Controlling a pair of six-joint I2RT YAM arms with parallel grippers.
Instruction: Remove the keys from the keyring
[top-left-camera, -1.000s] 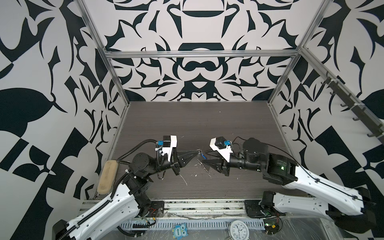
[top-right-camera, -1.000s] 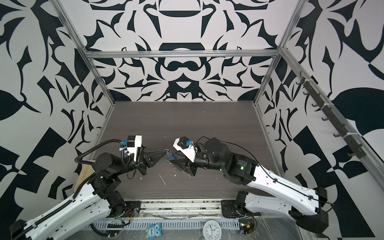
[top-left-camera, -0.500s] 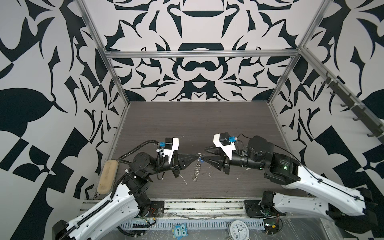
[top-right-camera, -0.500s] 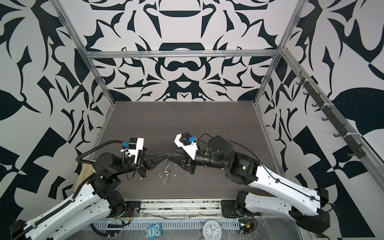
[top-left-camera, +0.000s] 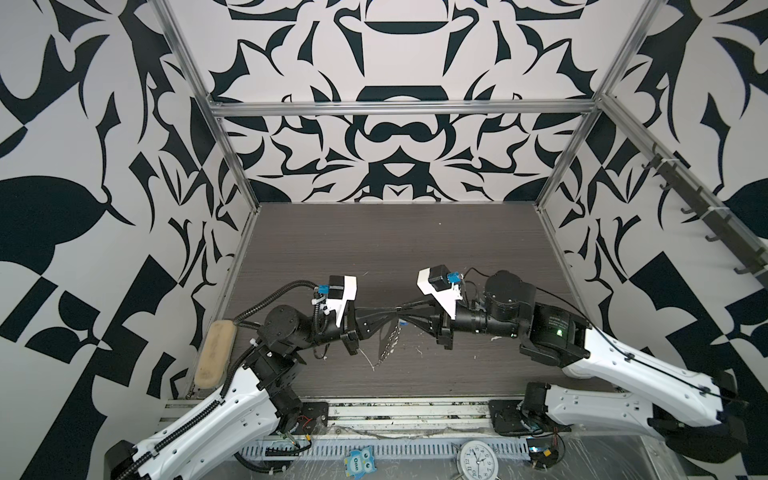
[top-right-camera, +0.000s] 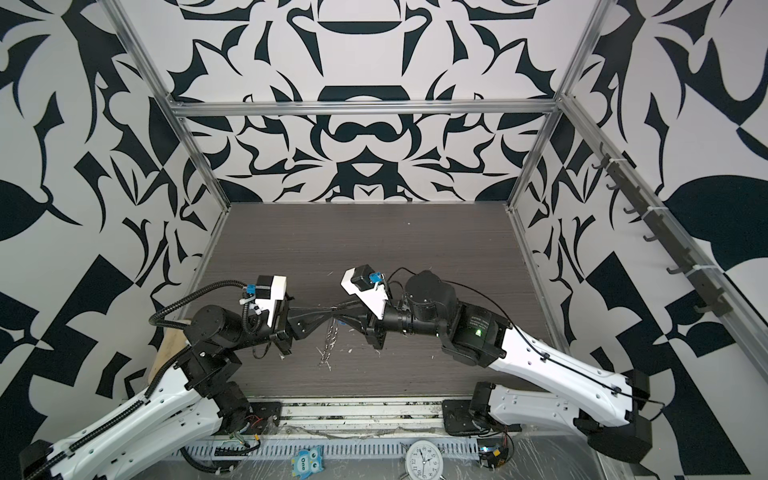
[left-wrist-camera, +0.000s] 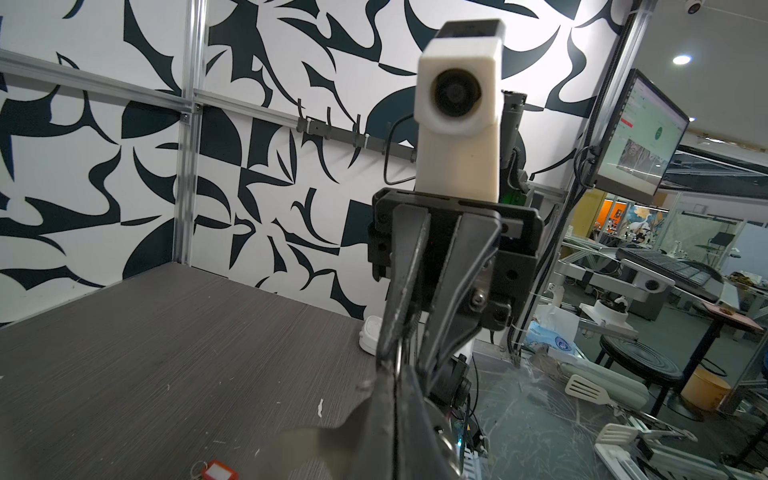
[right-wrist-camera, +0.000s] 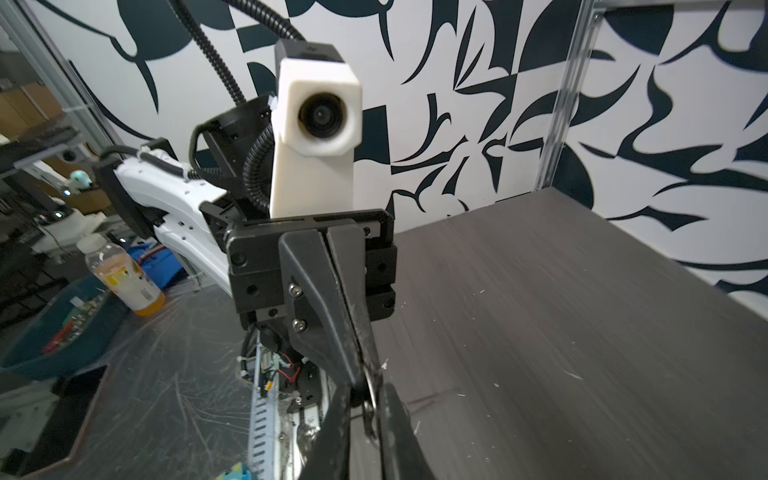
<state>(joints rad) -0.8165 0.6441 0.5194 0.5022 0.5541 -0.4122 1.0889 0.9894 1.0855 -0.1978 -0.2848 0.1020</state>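
the two arms meet tip to tip above the middle of the table (top-left-camera: 374, 249). the left gripper (top-left-camera: 388, 314) has its jaws pressed together, and the keyring (top-left-camera: 390, 340) hangs straight down from its tips, long axis vertical. the right gripper (top-left-camera: 411, 311) faces it at the same height, jaws narrow around a small ring (right-wrist-camera: 369, 397); if it really pinches, i cannot tell. a bit of the blue key (top-right-camera: 340, 322) shows just under its tips. the red key (left-wrist-camera: 217, 471) lies loose on the table. the only writing i can read is "one" on the blue owl (top-left-camera: 358, 461).
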